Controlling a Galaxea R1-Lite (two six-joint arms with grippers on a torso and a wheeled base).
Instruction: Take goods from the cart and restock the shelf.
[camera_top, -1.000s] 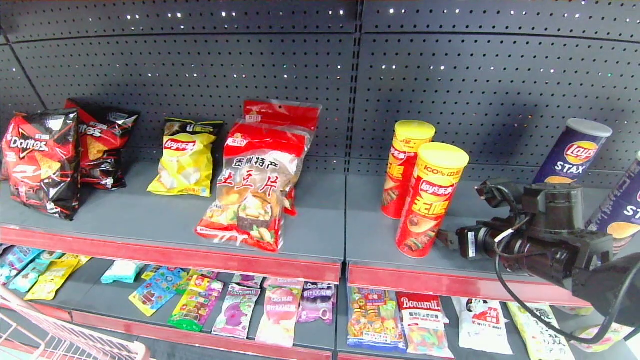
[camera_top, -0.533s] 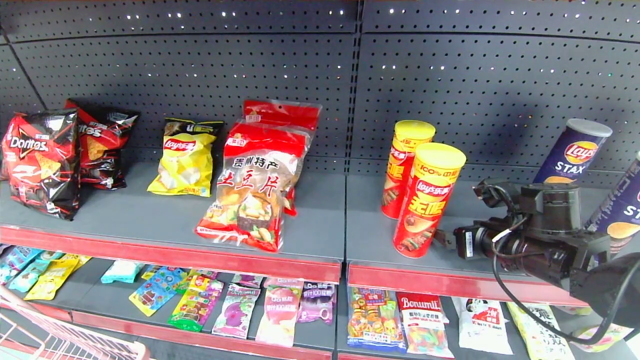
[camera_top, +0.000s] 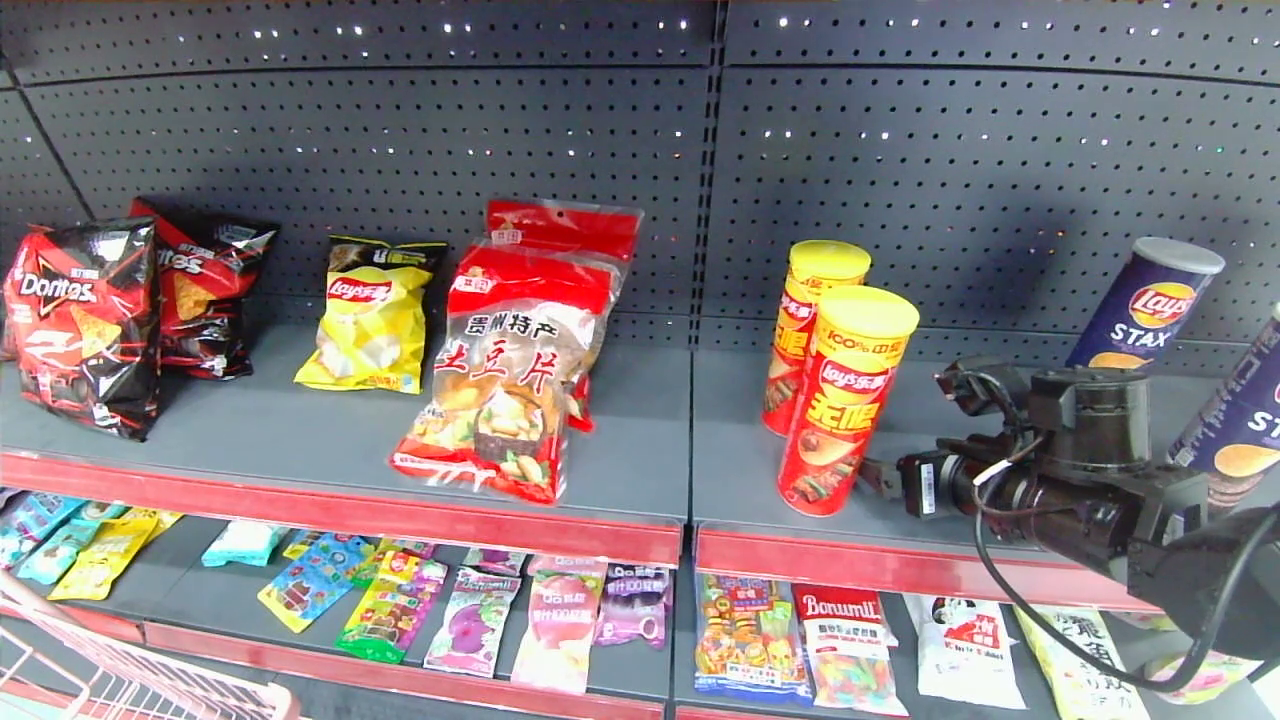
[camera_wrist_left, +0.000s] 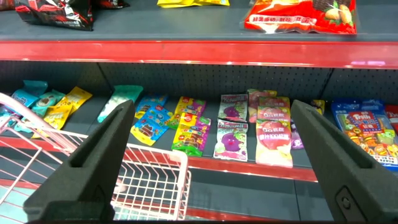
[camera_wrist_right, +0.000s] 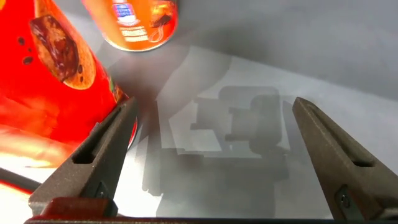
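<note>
Two red chip cans with yellow lids stand on the upper shelf (camera_top: 740, 450). The front can (camera_top: 845, 400) stands in front of the rear can (camera_top: 810, 330). My right gripper (camera_top: 880, 478) is low on the shelf at the front can's right side. It is open, and one finger (camera_wrist_right: 106, 155) rests against the front can's base (camera_wrist_right: 50, 74); the rear can (camera_wrist_right: 137, 25) is farther off. Nothing lies between its fingers. My left gripper (camera_wrist_left: 212, 109) hangs open above the pink wire cart (camera_wrist_left: 149, 180), holding nothing.
Purple chip cans (camera_top: 1145, 300) lean at the shelf's right end behind my right arm. Chip bags (camera_top: 500, 380) and dark snack bags (camera_top: 85, 320) fill the left half. Candy packets (camera_top: 560, 620) lie on the lower shelf. The cart corner (camera_top: 120, 680) shows bottom left.
My right gripper has slid left along the shelf. The front red can has shifted left with it.
</note>
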